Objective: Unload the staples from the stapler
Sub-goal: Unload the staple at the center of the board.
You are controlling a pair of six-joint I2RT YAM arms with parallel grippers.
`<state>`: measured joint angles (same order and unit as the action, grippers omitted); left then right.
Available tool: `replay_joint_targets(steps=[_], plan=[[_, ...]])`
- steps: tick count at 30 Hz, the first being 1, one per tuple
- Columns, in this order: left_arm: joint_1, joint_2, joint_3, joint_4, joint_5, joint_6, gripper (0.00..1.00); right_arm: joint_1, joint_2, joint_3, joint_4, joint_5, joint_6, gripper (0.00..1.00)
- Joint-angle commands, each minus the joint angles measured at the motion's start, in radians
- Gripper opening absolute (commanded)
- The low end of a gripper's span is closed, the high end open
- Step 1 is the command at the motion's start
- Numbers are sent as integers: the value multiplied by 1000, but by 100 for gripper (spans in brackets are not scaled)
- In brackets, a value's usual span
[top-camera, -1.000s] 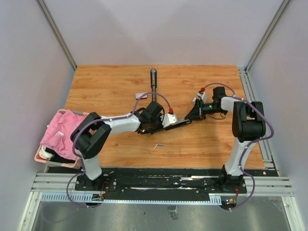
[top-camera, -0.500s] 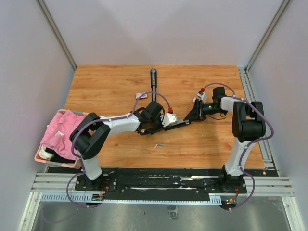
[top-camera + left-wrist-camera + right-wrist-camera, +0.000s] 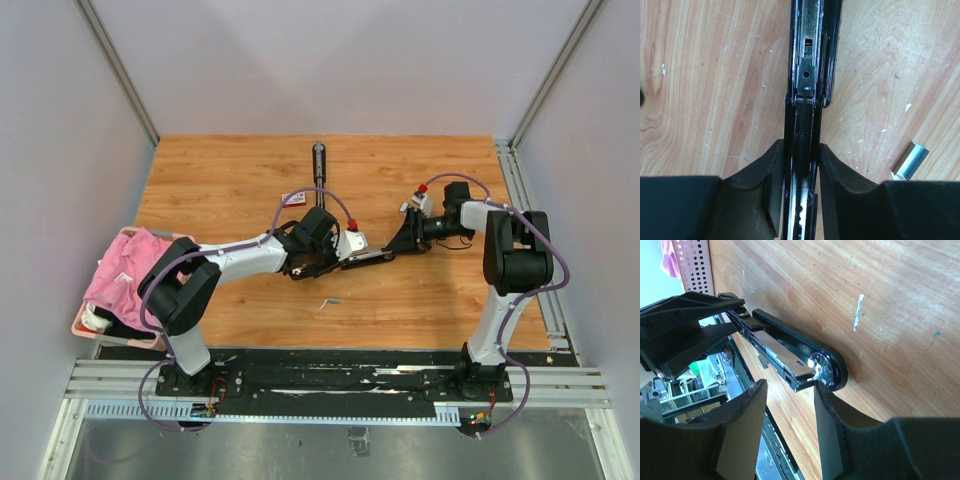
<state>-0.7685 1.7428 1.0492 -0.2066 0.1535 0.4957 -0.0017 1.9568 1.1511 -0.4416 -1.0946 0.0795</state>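
A long black stapler point(image 3: 368, 257) lies on the wooden table between my grippers, its silvery magazine point(image 3: 807, 75) facing the left wrist camera. My left gripper point(image 3: 335, 255) is shut on the middle of the stapler, with its fingers point(image 3: 772, 170) pressed on both sides of it point(image 3: 801, 165). My right gripper point(image 3: 402, 243) is open at one end. In the right wrist view point(image 3: 790, 385) its right finger point(image 3: 827, 405) touches the stapler's round end point(image 3: 827, 371). A short silvery strip of staples point(image 3: 330, 301) lies loose on the table and also shows in the left wrist view point(image 3: 910, 161).
A second long black bar point(image 3: 319, 165) lies at the back centre. A small red-and-white box point(image 3: 294, 198) lies behind my left gripper. A basket with pink cloth point(image 3: 130, 268) stands at the table's left edge.
My left arm has stretched out, its elbow moving left and down, and its gripper with the stapler has risen slightly. The right arm has barely moved.
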Motion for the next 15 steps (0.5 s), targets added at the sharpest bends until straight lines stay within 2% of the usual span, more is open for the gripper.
replay_joint_targets(steps=[1, 6, 15], plan=[[7, -53, 14, 27, 23, -24, 0, -25, -43, 30, -45, -1, -36, 45], [12, -53, 35, -2, 41, -39, 0, -27, -87, 53, -97, 24, -107, 51], [27, -52, 89, -68, 86, -93, 0, -9, -211, 64, -139, 127, -293, 56]])
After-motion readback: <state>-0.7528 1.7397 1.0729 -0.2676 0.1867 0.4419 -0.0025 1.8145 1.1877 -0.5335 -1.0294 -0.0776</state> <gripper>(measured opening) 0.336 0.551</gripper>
